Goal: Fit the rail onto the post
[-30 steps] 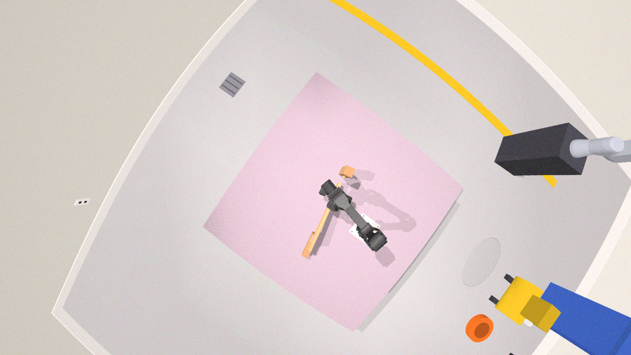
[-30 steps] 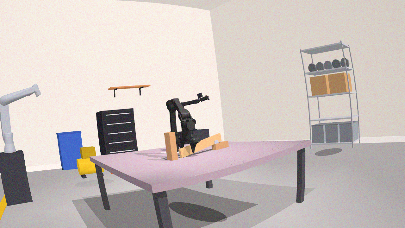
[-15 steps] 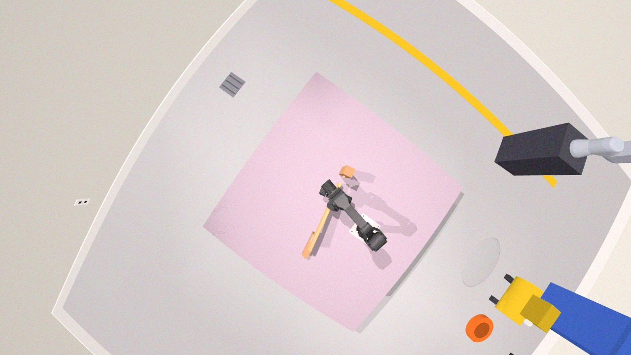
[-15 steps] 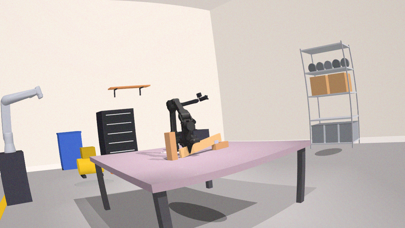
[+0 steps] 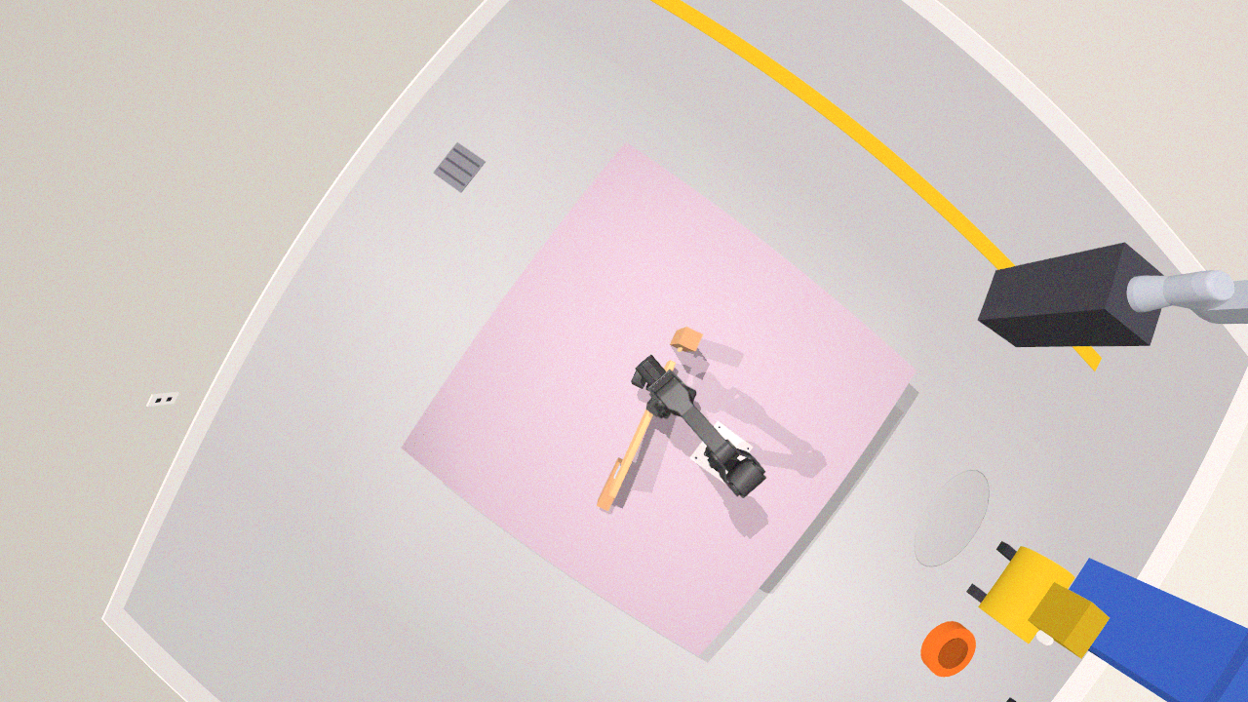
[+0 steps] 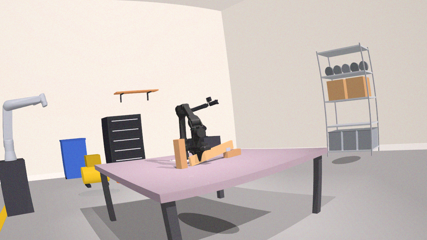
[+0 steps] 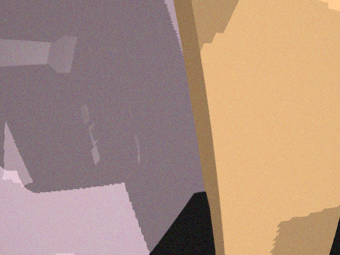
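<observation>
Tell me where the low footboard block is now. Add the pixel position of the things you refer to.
In the exterior view, the footboard block (image 5: 605,501) (image 6: 232,153) sits right of the upright post (image 5: 686,338) (image 6: 180,153), under the rail's raised far end (image 5: 617,478) (image 6: 228,144).

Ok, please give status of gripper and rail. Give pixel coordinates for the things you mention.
Gripper (image 5: 660,409) (image 6: 199,160) (image 7: 234,197) shut on rail (image 5: 638,436) (image 6: 219,150) (image 7: 269,124). Rail tilted, near end low, off post (image 5: 686,338) (image 6: 180,153). No obstruction seen between.

round grey objects (image 6: 345,68): you've got 5, far right
tan boxes (image 6: 335,90): 2, far right
grey bins (image 6: 334,141): 3, below your boxes
table legs (image 6: 317,185): 4 visible to you
wooden rail (image 5: 637,439) (image 6: 219,150) (image 7: 276,124): 1
wooden post (image 5: 686,338) (image 6: 180,153): 1
footboard block (image 5: 604,501) (image 6: 234,153): 1
</observation>
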